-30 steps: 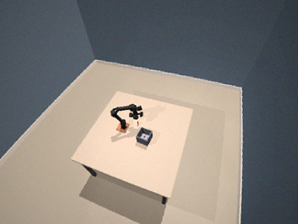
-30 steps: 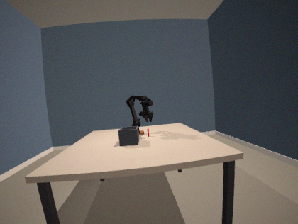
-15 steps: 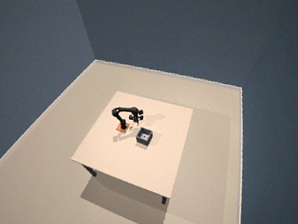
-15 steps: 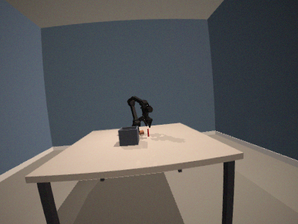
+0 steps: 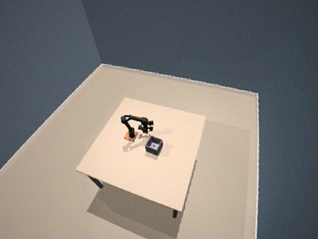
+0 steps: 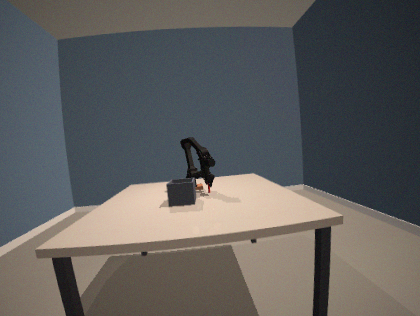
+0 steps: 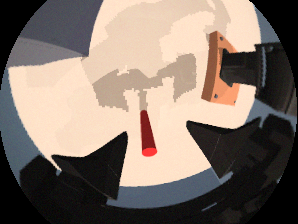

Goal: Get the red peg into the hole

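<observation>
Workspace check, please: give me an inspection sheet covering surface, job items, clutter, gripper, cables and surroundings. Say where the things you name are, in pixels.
Surface: pale flat tabletop (image 5: pixel 165 176) (image 6: pixel 200 220), shadows on it
Red cylindrical peg (image 6: pixel 209 189) (image 7: pixel 146 132): upright on the tabletop, not gripped
Dark grey open-topped box (image 5: pixel 153 150) (image 6: pixel 181 193): on the tabletop, pale plate with a hole at the bottom
Clutter: nothing seen
Black parallel-jaw gripper (image 6: pixel 209 184) (image 7: pixel 157 129): open, fingers either side of the peg in the wrist view
Cables: nothing seen
Surroundings: blue-grey walls, beige floor

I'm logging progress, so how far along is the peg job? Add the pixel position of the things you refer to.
Nothing looks finished: the red peg (image 6: pixel 209 189) (image 7: pixel 147 134) stands upright on the table, outside the box (image 5: pixel 148 149) (image 6: pixel 181 193). In hand: the open pincer (image 7: pixel 157 129) is lined up around it. Left: grasping, lifting, lowering, inserting.
</observation>
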### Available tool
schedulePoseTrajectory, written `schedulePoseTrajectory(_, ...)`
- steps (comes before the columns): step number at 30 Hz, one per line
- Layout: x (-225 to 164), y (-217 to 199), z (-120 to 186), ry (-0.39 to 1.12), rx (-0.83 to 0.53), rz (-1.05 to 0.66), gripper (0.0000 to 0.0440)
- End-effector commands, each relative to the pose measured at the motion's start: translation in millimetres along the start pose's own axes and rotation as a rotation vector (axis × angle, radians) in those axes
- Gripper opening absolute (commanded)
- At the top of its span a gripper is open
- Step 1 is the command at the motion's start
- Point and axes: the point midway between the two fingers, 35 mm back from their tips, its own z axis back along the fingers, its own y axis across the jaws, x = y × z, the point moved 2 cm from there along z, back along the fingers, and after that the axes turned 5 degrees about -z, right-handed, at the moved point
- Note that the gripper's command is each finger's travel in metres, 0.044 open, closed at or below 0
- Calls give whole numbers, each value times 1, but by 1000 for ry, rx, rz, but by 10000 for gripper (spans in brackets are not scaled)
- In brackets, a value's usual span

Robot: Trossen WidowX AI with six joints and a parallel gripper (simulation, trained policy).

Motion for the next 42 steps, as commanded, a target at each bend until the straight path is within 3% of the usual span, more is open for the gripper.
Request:
schedulePoseTrajectory(1,1,3,-9,3,4,-10,343)
schedulePoseTrajectory(13,-2,16,-16,21,15,23,31)
schedulePoseTrajectory(15,-3,18,-15,28,20,33,0)
schedulePoseTrajectory(30,-21,38,38,157,184,40,0)
schedulePoseTrajectory(42,-10,47,98,156,334,71,0)
